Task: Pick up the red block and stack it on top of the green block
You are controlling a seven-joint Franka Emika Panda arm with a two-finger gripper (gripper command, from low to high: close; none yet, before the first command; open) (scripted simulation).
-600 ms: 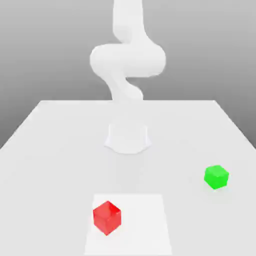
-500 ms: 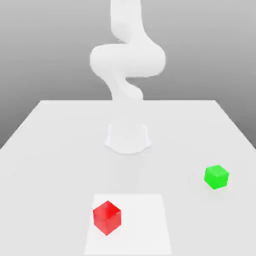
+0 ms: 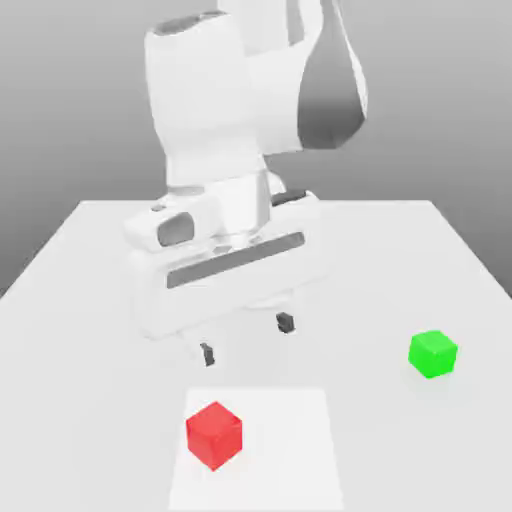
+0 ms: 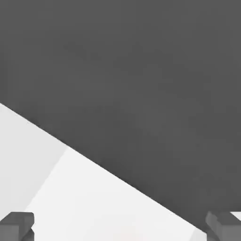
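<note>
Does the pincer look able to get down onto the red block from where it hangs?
Probably yes. The pincer hangs open above the table, and the red block sits alone on its lighter patch, with the green block well off to the exterior view's right.

arm [image 3: 250,90]: white, rounded, dark grey panel | hand: white, boxy, grey slot | fingertips [image 3: 208,353]: dark grey

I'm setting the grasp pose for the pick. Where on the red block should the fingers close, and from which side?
Come straight down from above onto the red block and close on two opposite vertical faces. It lies flat on the table with free space all round, turned so a corner faces the exterior view; rotate the open gripper to square with its faces, not its corners.
</note>
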